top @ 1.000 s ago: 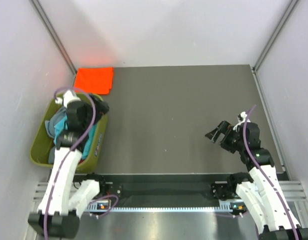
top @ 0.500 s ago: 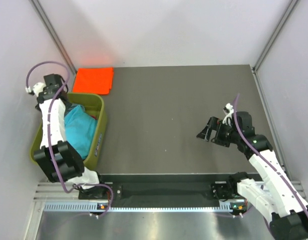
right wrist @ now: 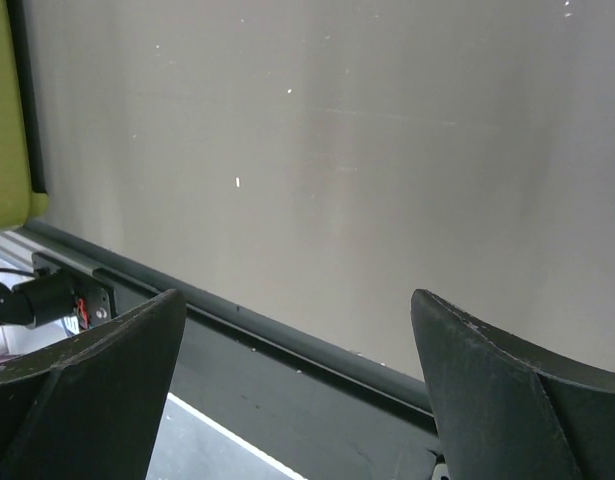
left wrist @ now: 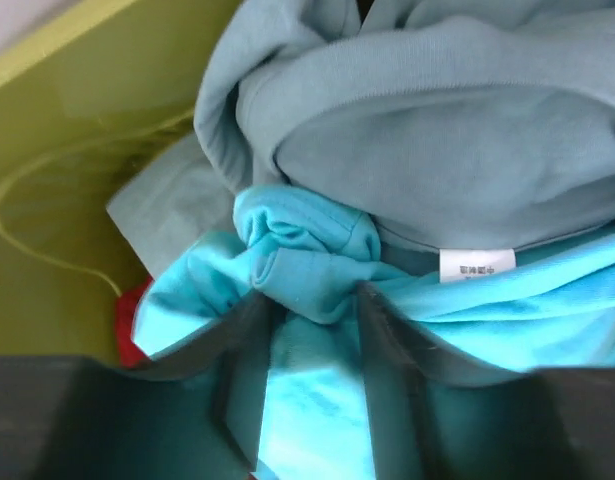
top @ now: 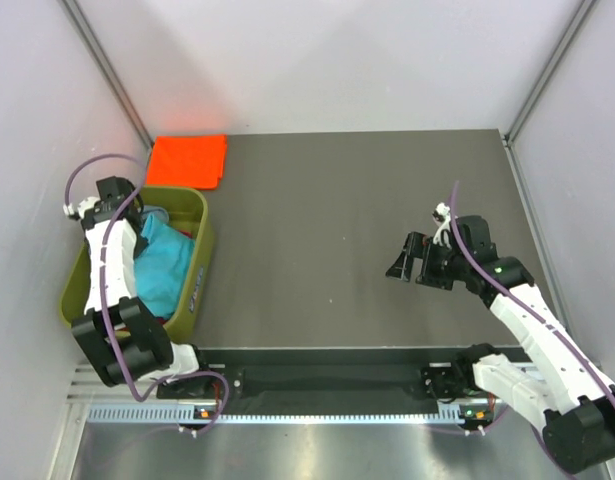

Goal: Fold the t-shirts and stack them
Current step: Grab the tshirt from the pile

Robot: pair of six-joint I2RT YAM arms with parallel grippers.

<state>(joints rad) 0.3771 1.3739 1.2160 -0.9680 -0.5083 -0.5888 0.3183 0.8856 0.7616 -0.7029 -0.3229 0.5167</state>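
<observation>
As I pick, left fingers [left wrist: 309, 295]: astride turquoise t-shirt [left wrist: 297, 240], grip unclear
Right fingers [right wrist: 297, 295]: spread
Next: lift onto worktop [right wrist: 287, 150]

Two arms of the same build.
- Left white-shelled arm [top: 115, 262] and right white-shelled arm [top: 535, 315]: rounded white link covers with black joint housings between them.
- Thin purple cable [top: 92, 160]: one runs along each arm and loops free near the wrist.
- Left tool [left wrist: 307, 335]: two smooth dark grey fingers.
- Right tool [right wrist: 295, 300]: two broad, matte black, wedge-shaped fingers.
- Black bases sit on a ribbed silver rail [top: 317, 413].
</observation>
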